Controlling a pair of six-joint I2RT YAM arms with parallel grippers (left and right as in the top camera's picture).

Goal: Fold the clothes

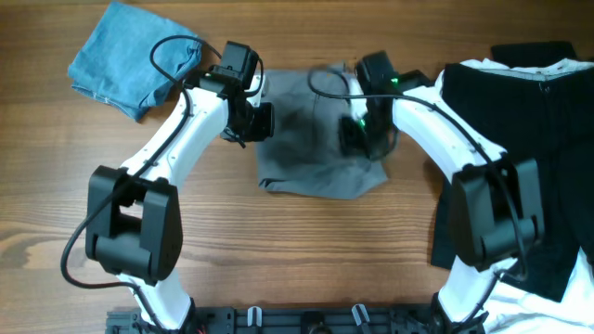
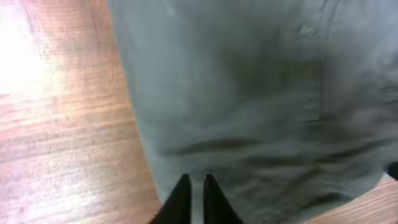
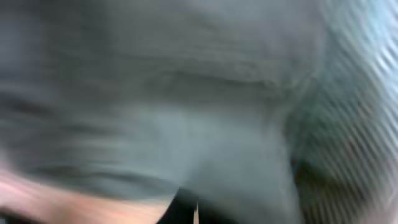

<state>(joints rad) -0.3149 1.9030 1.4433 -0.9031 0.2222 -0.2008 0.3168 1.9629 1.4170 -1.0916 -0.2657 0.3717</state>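
The grey shorts (image 1: 320,153) lie in the middle of the wooden table, their far edge blurred. My left gripper (image 1: 261,121) is at their left edge. In the left wrist view its fingers (image 2: 193,186) are nearly together on the grey cloth (image 2: 261,93). My right gripper (image 1: 357,134) is over the shorts' right part. In the blurred right wrist view its fingers (image 3: 196,208) are closed, with the grey cloth (image 3: 186,93) over their tips. A light-blue garment (image 1: 130,56) lies at the far left. Black garments (image 1: 534,139) lie at the right.
White fabric (image 1: 520,65) shows under the black garments at the right and at the front right corner. Bare wooden table (image 1: 297,250) lies in front of the shorts. A black rail (image 1: 306,320) runs along the front edge between the arm bases.
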